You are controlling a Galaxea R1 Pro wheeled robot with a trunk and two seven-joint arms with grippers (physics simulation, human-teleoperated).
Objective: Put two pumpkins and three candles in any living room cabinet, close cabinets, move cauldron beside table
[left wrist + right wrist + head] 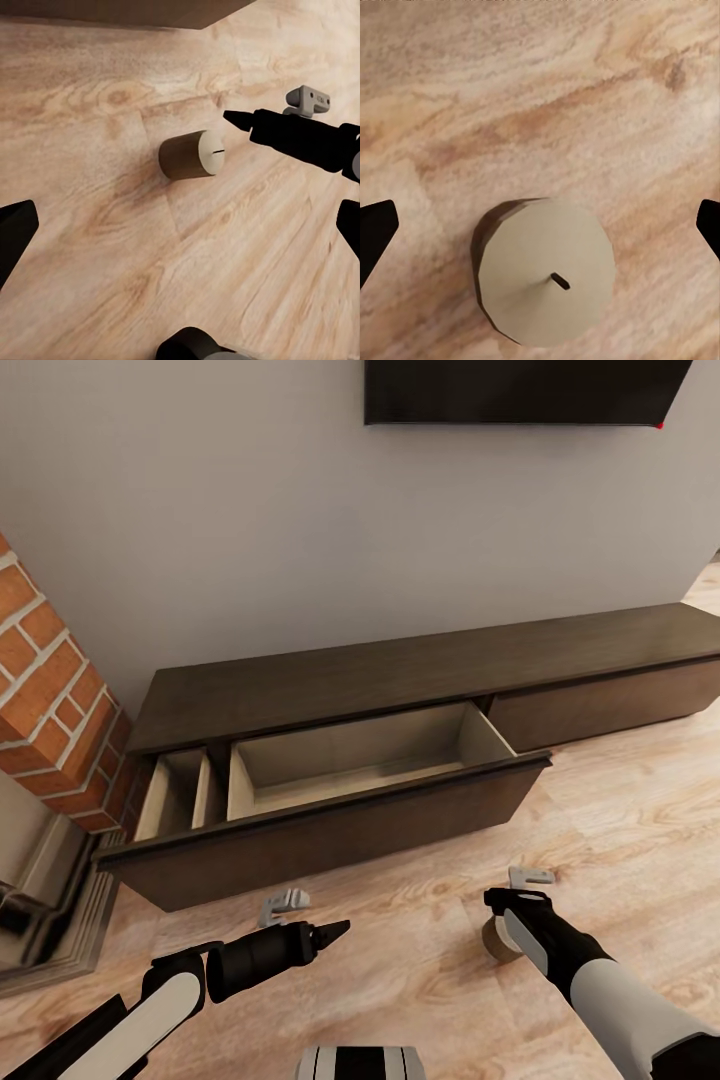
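Directly below the right gripper (540,225) stands a short, stubby beige-grey wax candle (544,281), upright on the pale wood-plank floor (400,920), its wick pointing up along the gripper's line of approach. The black fingertips sit spread wide at either side, holding nothing, with the candle between them but lower. The left gripper (335,930) hovers well to the side, and it too looks released. The right arm is plainly nearer. Beyond, the long low dark brown wooden cabinet (420,670) has a drawer (360,760) pulled out, pale inside and seemingly bare. A straight descent should bracket the candle.
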